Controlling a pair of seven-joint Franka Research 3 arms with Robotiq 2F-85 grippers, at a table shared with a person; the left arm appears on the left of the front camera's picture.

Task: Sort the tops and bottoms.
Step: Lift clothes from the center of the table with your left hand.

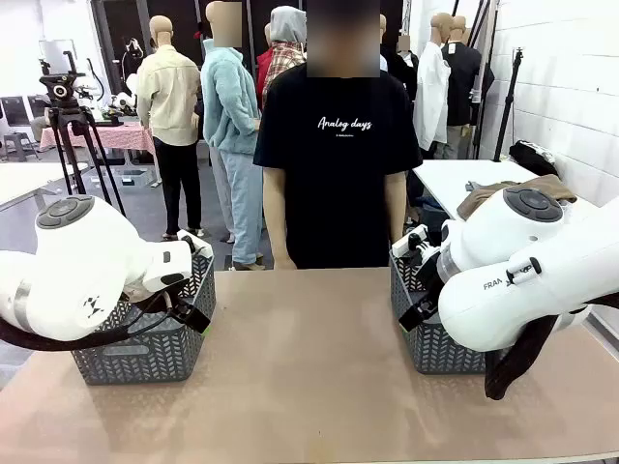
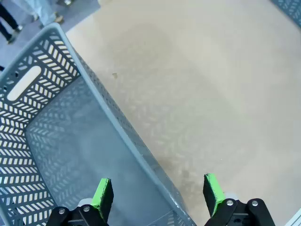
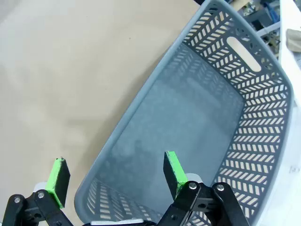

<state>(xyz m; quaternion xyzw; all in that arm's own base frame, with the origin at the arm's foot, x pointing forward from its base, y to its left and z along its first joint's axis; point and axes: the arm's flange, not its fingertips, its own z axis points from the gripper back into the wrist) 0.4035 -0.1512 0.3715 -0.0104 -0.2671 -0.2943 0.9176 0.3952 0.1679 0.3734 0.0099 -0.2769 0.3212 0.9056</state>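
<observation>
One counter carries two grey lattice baskets, with one person at its far edge. The left basket and the right basket are both empty. A tan cloth lies on a white table behind. The left claw and the right claw gape wide, each holding nothing and straddling its basket's rim.

The table is plain pale tan. The left basket and right basket are grey, their walls cut in a herringbone pattern of slanted slots over solid grey floors. The left arm and right arm are glossy white. The left fingers and right fingers are black with bright green pads. The person's T-shirt is black with white script.
</observation>
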